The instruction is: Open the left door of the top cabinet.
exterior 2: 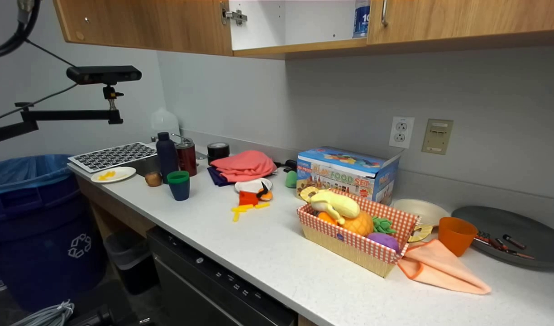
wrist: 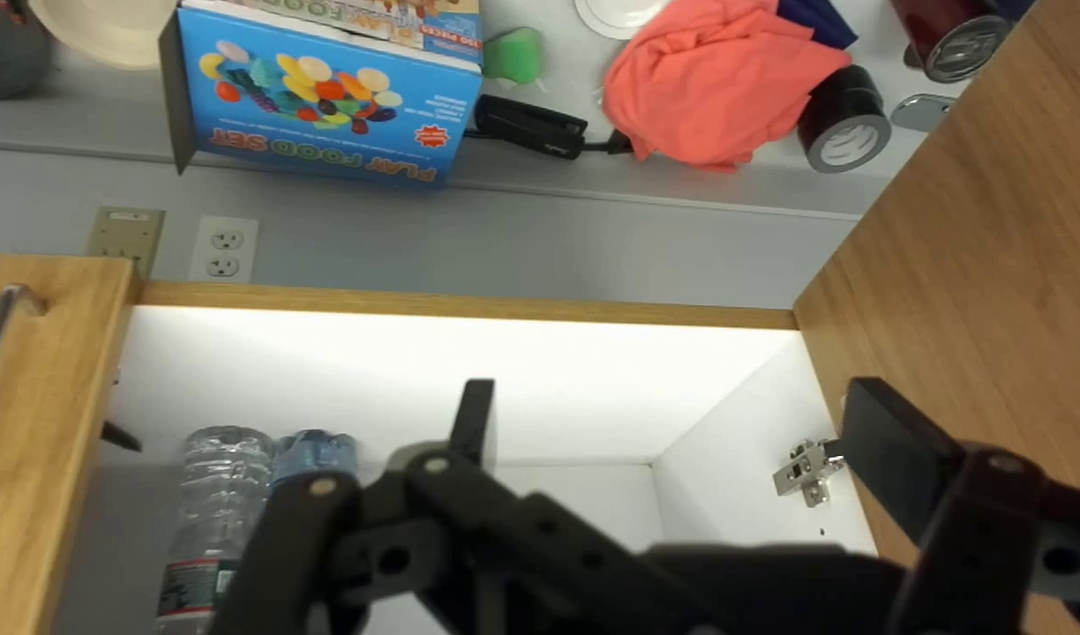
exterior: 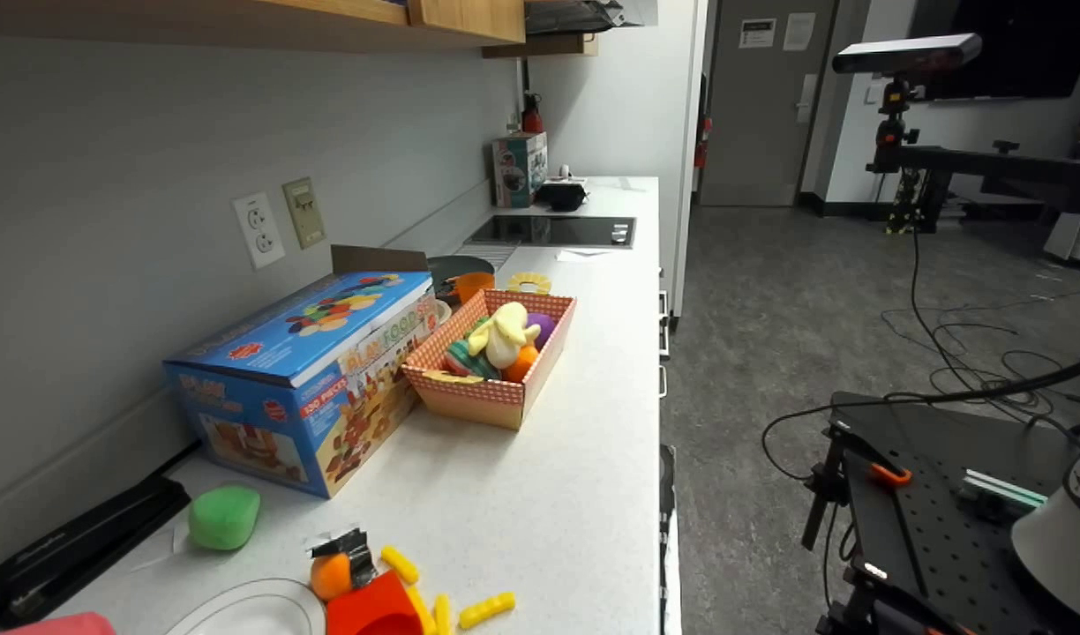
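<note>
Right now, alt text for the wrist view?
Wall cabinet with its left door standing open, plastic bottles inside, open gripper in front. Picture is upside down: Play Food Set box and coral cloth on the countertop appear at top.

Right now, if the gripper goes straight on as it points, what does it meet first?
Probably the white inside of the top cabinet, seen ahead of the gripper. Depth is unclear, so the gripper might touch the open left door first.

A checked basket (exterior 2: 345,246) holds toy food (exterior 2: 359,224) — beside a blue box (exterior 2: 349,173)
</note>
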